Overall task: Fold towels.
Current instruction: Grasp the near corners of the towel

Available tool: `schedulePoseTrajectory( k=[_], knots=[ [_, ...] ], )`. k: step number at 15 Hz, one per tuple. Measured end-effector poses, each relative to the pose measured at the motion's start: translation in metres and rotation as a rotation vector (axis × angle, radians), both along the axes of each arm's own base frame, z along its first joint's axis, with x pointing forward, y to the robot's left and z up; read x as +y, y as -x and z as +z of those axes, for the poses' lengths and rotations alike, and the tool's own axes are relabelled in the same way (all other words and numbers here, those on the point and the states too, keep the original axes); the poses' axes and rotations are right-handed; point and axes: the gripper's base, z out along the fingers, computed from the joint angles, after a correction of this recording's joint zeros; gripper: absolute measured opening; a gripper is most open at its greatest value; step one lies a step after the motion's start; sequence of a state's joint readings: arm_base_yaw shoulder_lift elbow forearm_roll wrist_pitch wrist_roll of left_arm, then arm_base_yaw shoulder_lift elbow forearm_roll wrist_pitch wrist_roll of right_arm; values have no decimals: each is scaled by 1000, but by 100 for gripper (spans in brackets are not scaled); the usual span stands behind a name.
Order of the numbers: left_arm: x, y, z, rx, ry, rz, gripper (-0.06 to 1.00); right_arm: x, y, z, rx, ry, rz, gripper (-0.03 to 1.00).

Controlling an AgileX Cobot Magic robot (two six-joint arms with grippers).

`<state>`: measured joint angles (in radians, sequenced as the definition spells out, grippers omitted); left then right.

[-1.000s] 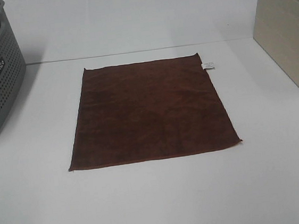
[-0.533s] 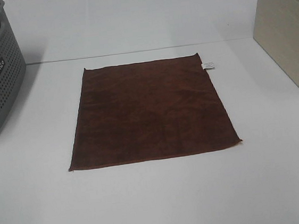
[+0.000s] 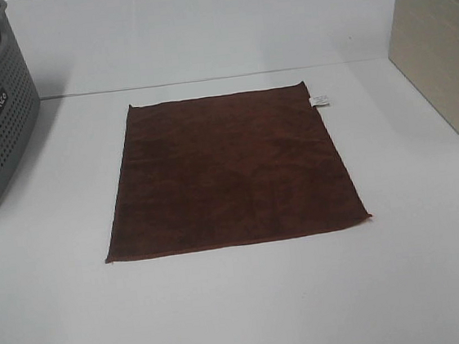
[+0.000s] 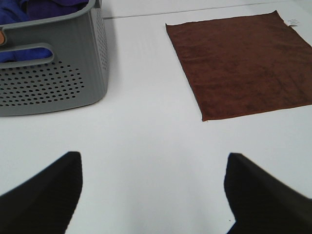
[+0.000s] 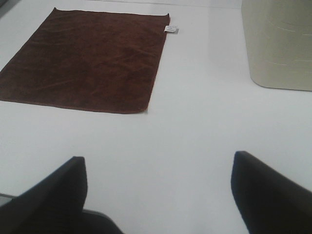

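Left gripper [image 4: 153, 157]: fingers wide apart over the white table [image 3: 245, 318]. Right gripper [image 5: 158, 157]: likewise spread. Brown towel [image 3: 229, 172] lies flat and unfolded, well ahead of both finger pairs, untouched. Its white tag [image 3: 319, 101] is at the far corner on the right fingers' side. Grey perforated basket [image 4: 48, 73] sits ahead of the left fingers, beige bin [image 5: 278, 44] ahead of the right.

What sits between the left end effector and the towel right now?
Nothing: in the left wrist view, only bare white table separates the open left end effector from the flat brown towel.
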<state>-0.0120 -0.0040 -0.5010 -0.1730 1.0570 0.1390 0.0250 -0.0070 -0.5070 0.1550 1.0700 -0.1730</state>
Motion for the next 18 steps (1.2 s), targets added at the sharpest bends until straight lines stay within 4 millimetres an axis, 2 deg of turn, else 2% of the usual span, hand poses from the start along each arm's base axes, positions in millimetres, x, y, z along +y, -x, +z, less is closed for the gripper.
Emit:
schedulePoseTrajectory(
  k=[18],
  knots=[
    [-2, 0, 0, 0, 18, -12, 76, 0, 0, 0, 0, 0, 0, 77]
  ],
)
